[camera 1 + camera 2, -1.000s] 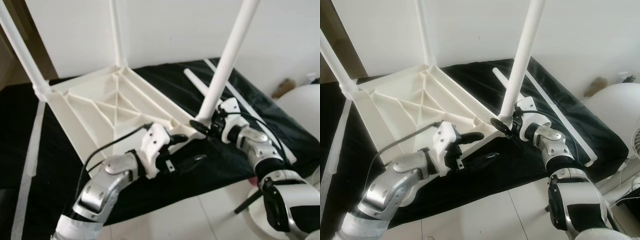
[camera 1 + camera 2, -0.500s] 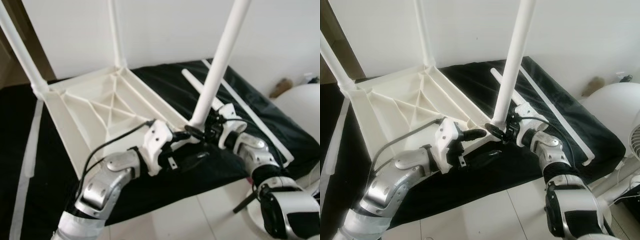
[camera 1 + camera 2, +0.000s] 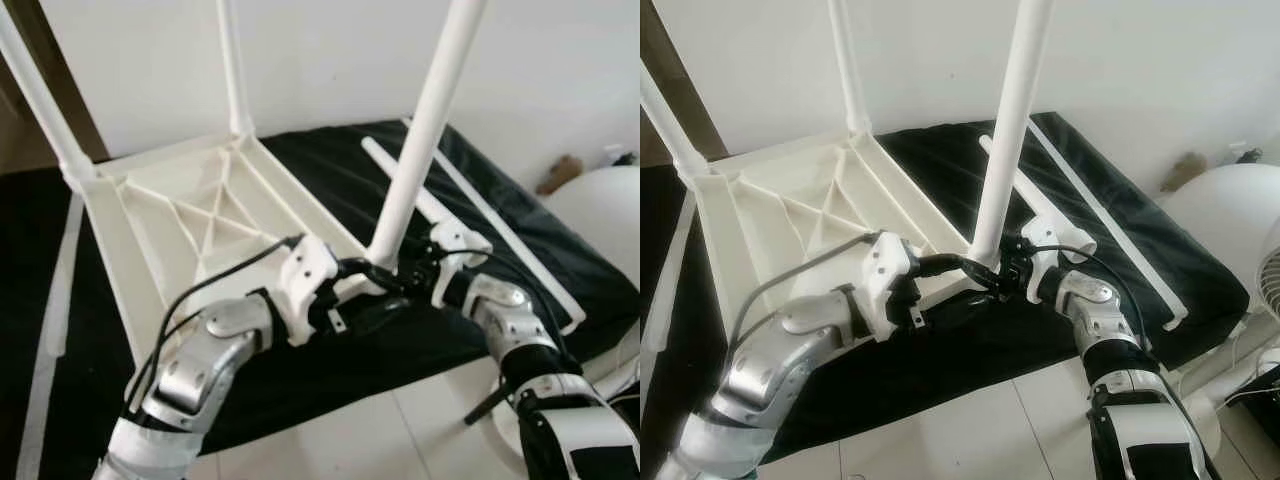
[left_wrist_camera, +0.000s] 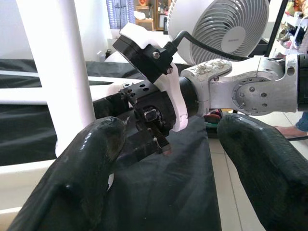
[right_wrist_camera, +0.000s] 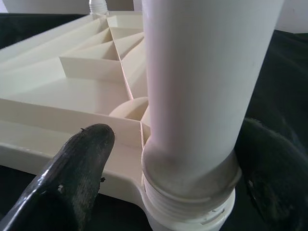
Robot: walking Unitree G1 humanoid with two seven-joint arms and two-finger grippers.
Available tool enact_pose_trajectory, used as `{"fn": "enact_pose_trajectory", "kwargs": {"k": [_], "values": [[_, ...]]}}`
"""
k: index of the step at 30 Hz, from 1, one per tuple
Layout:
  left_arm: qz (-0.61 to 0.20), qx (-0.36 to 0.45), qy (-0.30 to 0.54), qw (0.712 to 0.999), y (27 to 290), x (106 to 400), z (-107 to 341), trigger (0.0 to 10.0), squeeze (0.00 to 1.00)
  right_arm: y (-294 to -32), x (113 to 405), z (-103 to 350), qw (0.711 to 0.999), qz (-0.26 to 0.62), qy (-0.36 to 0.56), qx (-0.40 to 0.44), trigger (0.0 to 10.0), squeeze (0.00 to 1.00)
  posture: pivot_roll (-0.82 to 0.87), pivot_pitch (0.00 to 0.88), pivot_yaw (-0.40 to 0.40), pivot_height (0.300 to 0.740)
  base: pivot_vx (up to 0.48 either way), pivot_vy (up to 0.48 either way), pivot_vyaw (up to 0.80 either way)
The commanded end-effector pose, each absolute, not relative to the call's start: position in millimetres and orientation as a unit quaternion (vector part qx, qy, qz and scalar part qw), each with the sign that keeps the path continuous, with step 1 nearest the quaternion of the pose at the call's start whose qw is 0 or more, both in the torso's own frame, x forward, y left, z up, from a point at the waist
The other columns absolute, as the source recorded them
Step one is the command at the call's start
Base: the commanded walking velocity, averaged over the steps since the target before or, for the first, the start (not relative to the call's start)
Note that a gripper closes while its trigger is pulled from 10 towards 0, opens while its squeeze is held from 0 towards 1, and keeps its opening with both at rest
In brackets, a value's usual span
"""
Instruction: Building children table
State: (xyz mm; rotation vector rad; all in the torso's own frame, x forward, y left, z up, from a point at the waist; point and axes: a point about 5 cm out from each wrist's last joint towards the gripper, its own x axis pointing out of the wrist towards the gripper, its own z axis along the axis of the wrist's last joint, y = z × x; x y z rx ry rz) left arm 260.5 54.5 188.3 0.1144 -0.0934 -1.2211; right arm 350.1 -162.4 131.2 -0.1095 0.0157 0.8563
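Note:
The white table top (image 3: 190, 215) lies upside down on black cloth, with two legs (image 3: 40, 100) (image 3: 232, 70) standing at its far corners. A third leg (image 3: 420, 130) stands in the near corner. My right gripper (image 3: 395, 275) is at that leg's base, open, with a finger (image 5: 72, 178) on each side of the leg's threaded collar (image 5: 192, 192). My left gripper (image 3: 362, 290) is open at the same corner. Its fingers (image 4: 86, 163) are spread wide and point at the right wrist. A loose fourth leg (image 3: 385, 163) lies on the cloth behind.
A long white strip (image 3: 505, 238) lies along the cloth's right side, and another (image 3: 60, 290) lies on the left. A white fan (image 3: 600, 210) stands off the right edge. Pale floor tiles (image 3: 380, 440) run under the cloth's near edge. A white wall rises behind.
My left gripper has moved in closer to the near corner and the leg's base. The right gripper stays at the leg. The whole view has shifted slightly.

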Motion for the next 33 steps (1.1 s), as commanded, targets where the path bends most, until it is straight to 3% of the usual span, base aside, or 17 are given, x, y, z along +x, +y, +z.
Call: {"fn": "enact_pose_trajectory", "kwargs": {"k": [1, 9, 14, 20, 25, 33], "values": [[-0.570, 0.064, -0.042, 0.818, 53, 262, 187, 10.0, 0.00, -157, 349, 125, 0.904, 0.423, 0.023, -0.061, 10.0, 0.00, -0.03, 0.022, -0.016, 0.740, 0.000, 0.000, 0.00], [-0.559, 0.064, -0.046, 0.825, 51, 263, 187, 10.0, 0.00, -147, 357, 134, 0.914, 0.399, 0.003, -0.070, 10.0, 0.00, -0.02, 0.012, -0.025, 0.740, 0.000, 0.000, 0.00], [-0.516, 0.080, -0.042, 0.852, 50, 274, 181, 10.0, 0.00, -148, 353, 130, 0.922, 0.383, -0.011, -0.052, 10.0, 0.00, 0.00, 0.013, -0.036, 0.740, 0.000, 0.000, 0.00], [-0.504, 0.086, -0.041, 0.858, 52, 277, 180, 10.0, 0.00, -151, 349, 128, 0.925, 0.377, -0.016, -0.046, 10.0, 0.00, 0.00, 0.020, -0.035, 0.740, 0.000, 0.000, 0.00], [-0.459, 0.119, -0.018, 0.880, 56, 290, 170, 10.0, 0.00, -162, 330, 119, 0.924, 0.382, -0.008, -0.033, 10.0, 0.00, -0.02, 0.038, -0.023, 0.740, 0.000, 0.000, 0.00], [-0.443, 0.135, 0.000, 0.887, 51, 298, 165, 10.0, 0.00, -168, 310, 114, 0.926, 0.377, -0.006, -0.025, 10.0, 0.00, -0.04, 0.055, -0.010, 0.740, 0.000, 0.000, 0.00]]}}
